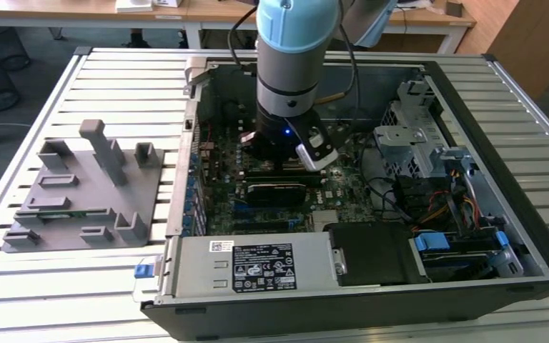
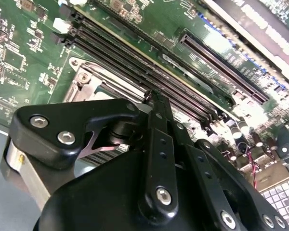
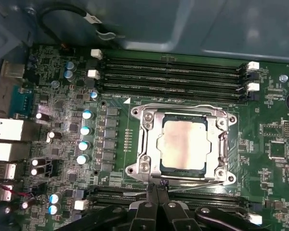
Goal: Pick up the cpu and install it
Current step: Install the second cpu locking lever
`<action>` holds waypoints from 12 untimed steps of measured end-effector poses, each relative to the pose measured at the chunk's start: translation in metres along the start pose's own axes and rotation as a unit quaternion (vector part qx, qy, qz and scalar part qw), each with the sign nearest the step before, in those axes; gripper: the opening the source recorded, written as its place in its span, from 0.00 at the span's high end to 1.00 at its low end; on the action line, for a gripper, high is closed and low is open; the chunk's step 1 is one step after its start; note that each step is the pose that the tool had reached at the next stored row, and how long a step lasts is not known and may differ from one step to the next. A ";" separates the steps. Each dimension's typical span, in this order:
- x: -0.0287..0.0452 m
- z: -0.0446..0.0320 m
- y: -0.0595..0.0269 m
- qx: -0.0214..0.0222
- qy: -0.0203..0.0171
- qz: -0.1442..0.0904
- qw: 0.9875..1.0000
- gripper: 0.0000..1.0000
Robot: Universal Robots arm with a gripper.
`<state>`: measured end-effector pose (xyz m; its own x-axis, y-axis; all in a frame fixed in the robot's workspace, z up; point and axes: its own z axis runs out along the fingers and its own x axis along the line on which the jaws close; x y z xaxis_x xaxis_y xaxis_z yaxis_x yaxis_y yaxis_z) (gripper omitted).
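Slatted metal surface (image 1: 94,286) carrying an open computer case (image 1: 503,236). Cpu (image 3: 185,143) already seated in its socket frame (image 3: 147,144) on the motherboard (image 3: 274,120); tool (image 3: 156,202) poised at the frame's edge, apparently closed and holding nothing.

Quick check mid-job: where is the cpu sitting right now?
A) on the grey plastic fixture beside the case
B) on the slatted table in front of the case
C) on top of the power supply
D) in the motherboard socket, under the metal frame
D: in the first wrist view the cpu lies inside the socket frame on the motherboard, its pale metal top showing through the frame's opening.
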<state>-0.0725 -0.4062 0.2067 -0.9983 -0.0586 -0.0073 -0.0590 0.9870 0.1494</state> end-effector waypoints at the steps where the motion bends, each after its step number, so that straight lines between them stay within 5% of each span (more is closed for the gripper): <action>1: 0.0008 0.0000 -0.0006 -0.001 0.000 0.000 1.000 0.89; 12: 0.0076 -0.0002 -0.0080 -0.020 -0.001 0.000 1.000 0.89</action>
<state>-0.0797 -0.4146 0.2056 -0.9982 -0.0584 -0.0096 -0.0592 0.9803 0.1883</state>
